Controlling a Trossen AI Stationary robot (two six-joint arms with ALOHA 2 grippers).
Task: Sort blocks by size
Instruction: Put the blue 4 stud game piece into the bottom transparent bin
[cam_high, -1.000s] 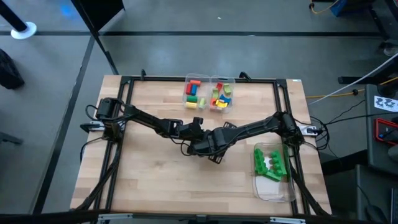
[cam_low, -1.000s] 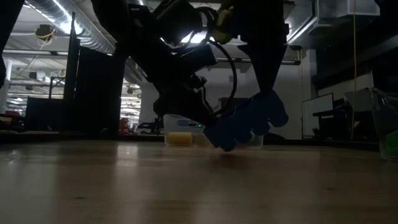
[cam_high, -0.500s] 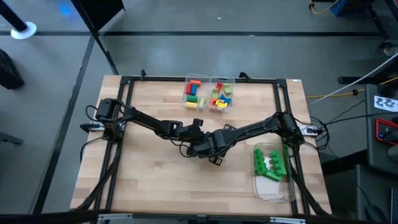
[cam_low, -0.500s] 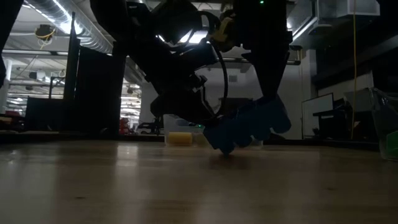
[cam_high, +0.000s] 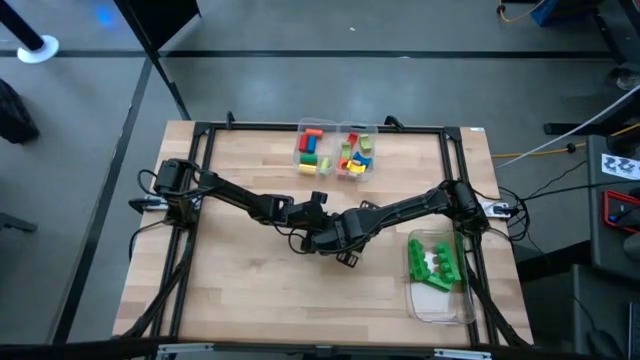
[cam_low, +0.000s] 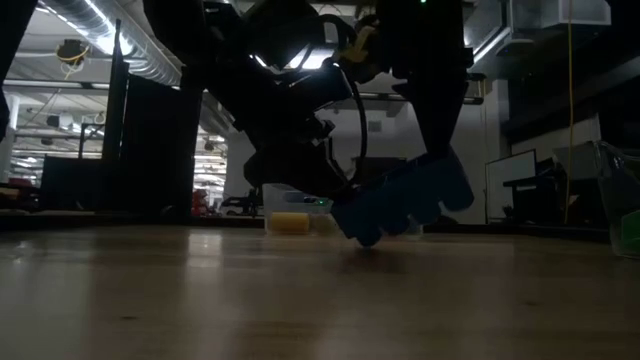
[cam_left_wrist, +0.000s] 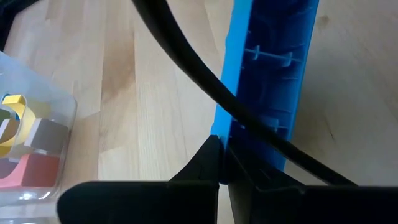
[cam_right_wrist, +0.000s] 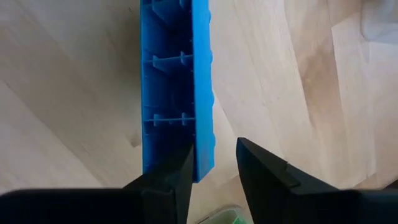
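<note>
A long blue studded brick (cam_low: 400, 205) hangs tilted just above the table's middle, hollow underside toward both wrist cameras (cam_left_wrist: 273, 81) (cam_right_wrist: 177, 81). My left gripper (cam_left_wrist: 225, 163) is shut on one long wall of it. My right gripper (cam_right_wrist: 214, 171) is open, its fingers on either side of the same long wall, with a gap showing at the outer finger. In the high view both grippers meet at the centre (cam_high: 322, 232) and hide the brick. Small coloured blocks (cam_high: 312, 150) (cam_high: 355, 152) lie in two clear containers at the far edge, and green bricks (cam_high: 435, 262) in a clear container at the right. My left gripper pinches one thin long wall (cam_left_wrist: 225, 127) of the blue brick, one finger inside the hollow underside and one outside. The fingers lie across the wall. The brick is lifted, tilted, with its lower end (cam_low: 362, 236) close to the tabletop; whether it touches, I cannot tell.
Two small clear containers (cam_high: 335, 150) stand at the far edge, one showing in the left wrist view (cam_left_wrist: 31, 155). A larger clear container (cam_high: 440, 295) sits near the right edge. A black frame (cam_high: 200, 135) rims the table. Bare wood lies near and left (cam_high: 250, 290).
In the low view the blue brick has shifted a little toward the right, keeping its tilt, with both arms staying together at the table's centre.
</note>
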